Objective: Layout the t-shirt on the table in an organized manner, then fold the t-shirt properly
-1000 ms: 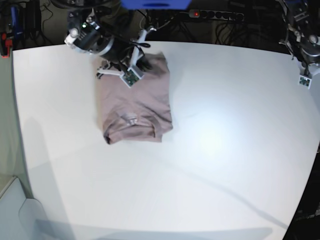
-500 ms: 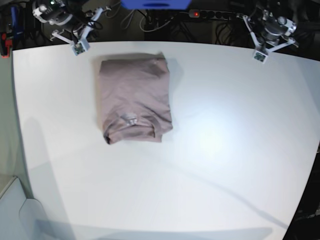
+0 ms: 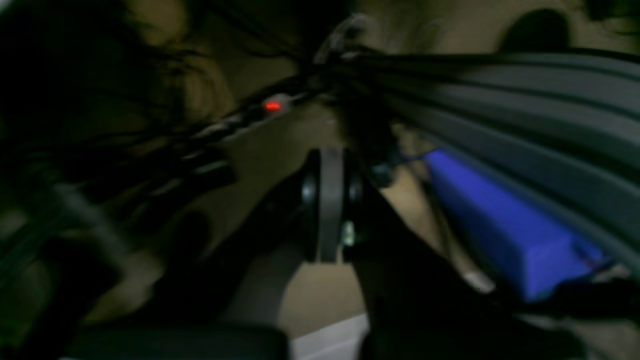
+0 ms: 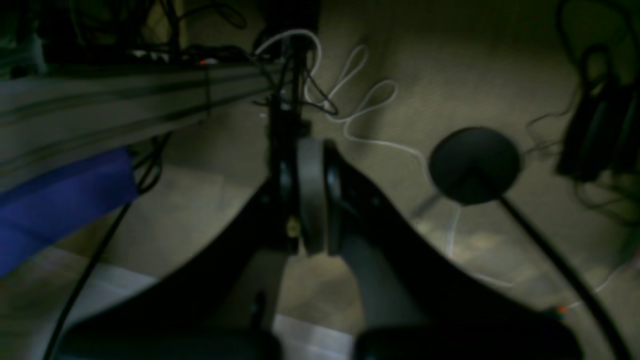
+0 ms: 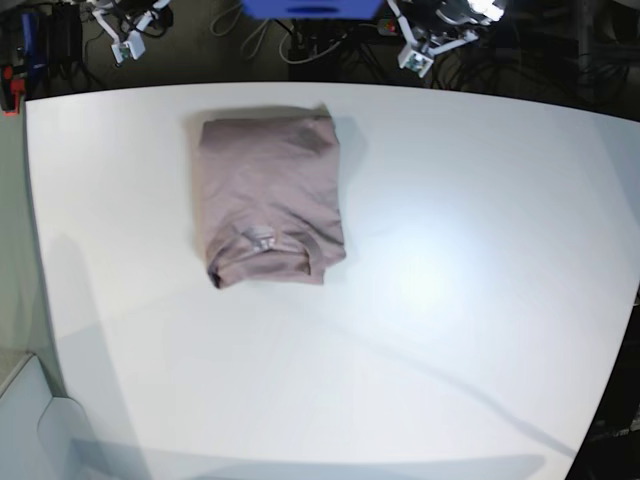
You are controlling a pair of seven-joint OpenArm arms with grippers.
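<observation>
Both grippers, the left gripper (image 3: 330, 205) and right gripper (image 4: 310, 197), have been withdrawn beyond the far edge of the large white matte table (image 5: 450, 300), jaws closed and empty. The dusty mauve cotton t-shirt (image 5: 268, 200) is left folded near the far-left corner; folding is judged finished.

t-shirt (image 5: 270, 195): dusty mauve, folded into a compact rectangle, lying flat, collar and pale label toward the near edge
table (image 5: 450, 300): white, matte, shirt at far-left part
</observation>
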